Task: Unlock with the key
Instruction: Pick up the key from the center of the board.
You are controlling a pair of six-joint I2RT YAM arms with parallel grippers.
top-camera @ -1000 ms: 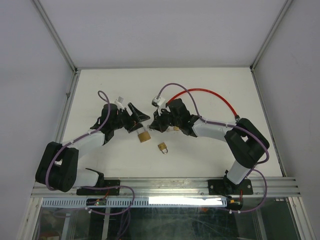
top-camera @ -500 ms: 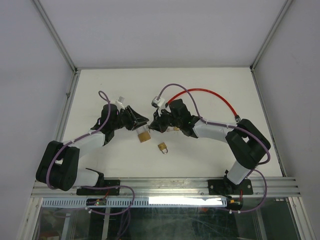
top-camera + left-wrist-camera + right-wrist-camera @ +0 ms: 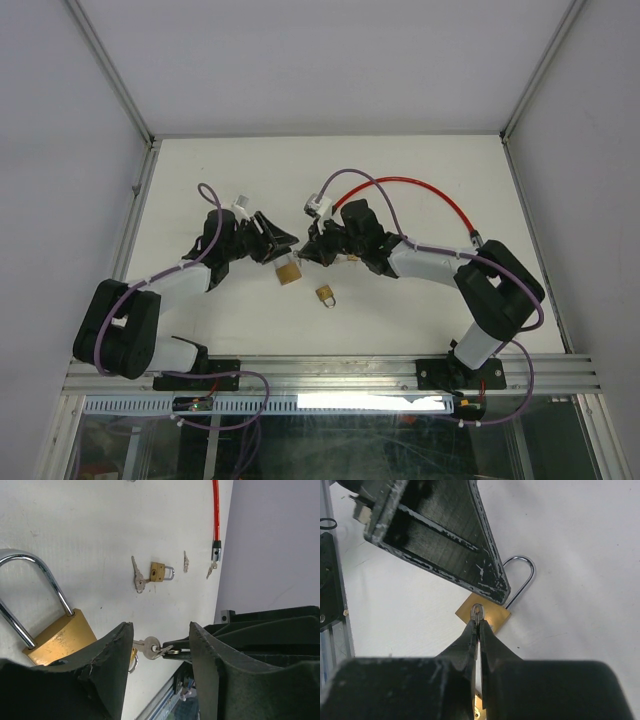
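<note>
**Key held above the large padlock**

Nearest the arm bases, a small padlock lies on the bench. It is not being touched.

Just beyond lies the large padlock, brass body flat, its shackle seemingly seated at both ends. Both arms meet over it. The right jaws are pressed together, pinching the key by its ringed head in the air well above the brass body. The left jaws stand spread, one finger overlapping the body, gripping nothing that shows.

The step in hand looks like regrasping the key between the two grippers. The keyhole is hidden. The next move probably calls for the left jaws to close on the key. The key could then be pushed home and turned.

Farthest back, a red cable arcs across the bench.
</note>
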